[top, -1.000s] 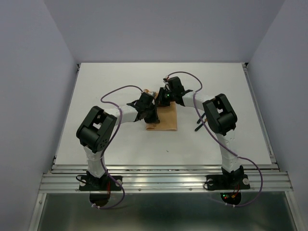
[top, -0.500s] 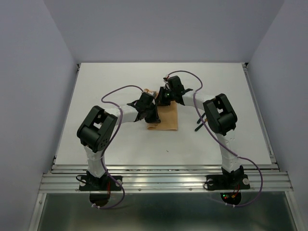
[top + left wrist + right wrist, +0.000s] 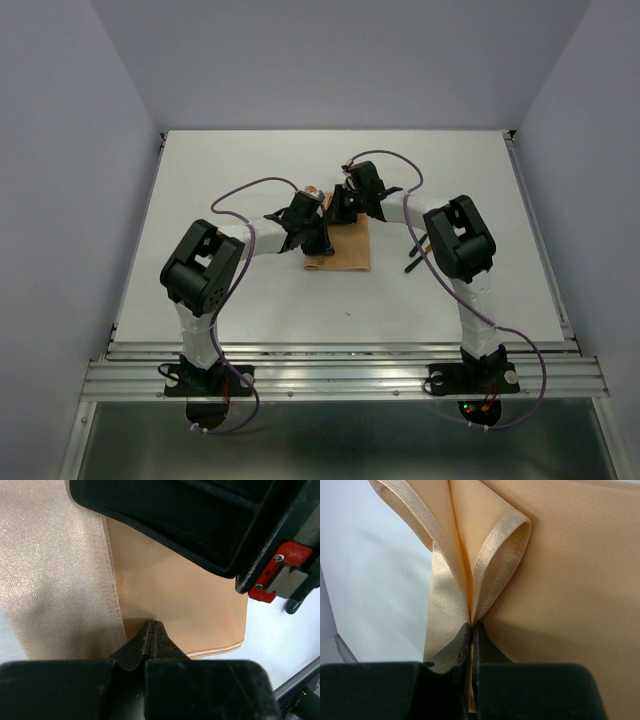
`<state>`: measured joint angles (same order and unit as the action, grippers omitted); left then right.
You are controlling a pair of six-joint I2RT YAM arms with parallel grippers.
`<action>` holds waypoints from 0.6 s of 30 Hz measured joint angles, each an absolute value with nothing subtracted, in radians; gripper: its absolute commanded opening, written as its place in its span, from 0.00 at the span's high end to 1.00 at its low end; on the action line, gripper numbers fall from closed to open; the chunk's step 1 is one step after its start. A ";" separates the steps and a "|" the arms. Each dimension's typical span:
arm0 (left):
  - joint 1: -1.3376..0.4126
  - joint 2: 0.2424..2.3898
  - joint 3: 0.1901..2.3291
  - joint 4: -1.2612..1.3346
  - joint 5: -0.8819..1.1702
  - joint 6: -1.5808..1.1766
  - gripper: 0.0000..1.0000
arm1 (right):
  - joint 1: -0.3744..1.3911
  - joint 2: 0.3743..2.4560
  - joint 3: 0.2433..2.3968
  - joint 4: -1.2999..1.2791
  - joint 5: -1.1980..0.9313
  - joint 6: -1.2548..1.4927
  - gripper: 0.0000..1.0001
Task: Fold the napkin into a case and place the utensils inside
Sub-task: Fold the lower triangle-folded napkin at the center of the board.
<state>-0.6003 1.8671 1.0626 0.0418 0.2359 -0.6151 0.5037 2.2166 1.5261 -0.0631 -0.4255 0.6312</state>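
Left pincer rests shut and empty on the napkin, which lies folded mid-counter between the two arms. Right pincer is clenched on the cloth's hemmed edge, which stands pinched up in two loops. Dark handles of the utensils show just right of the napkin.

White tabletop free left, far, near. Centre blocked: black left arm and black right arm meet over peach-orange cloth napkin (thin purple cables loop above); slim dark-handled utensils just right.
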 measured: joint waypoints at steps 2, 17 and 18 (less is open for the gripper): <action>-0.600 1.867 1.063 0.042 0.236 -0.615 1.00 | 0.504 2.217 1.526 -0.064 -0.423 0.627 0.99; -0.601 1.776 1.056 -0.029 0.252 -0.584 1.00 | 0.504 2.217 1.526 -0.068 -0.415 0.602 0.99; -0.601 1.743 1.056 -0.038 0.254 -0.577 1.00 | 0.504 2.217 1.526 -0.068 -0.415 0.601 0.99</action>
<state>-0.6006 1.7428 1.0557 -0.0376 0.2539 -0.5766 0.5037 2.2166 1.5257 -0.0677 -0.4149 0.6010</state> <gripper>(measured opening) 0.025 0.033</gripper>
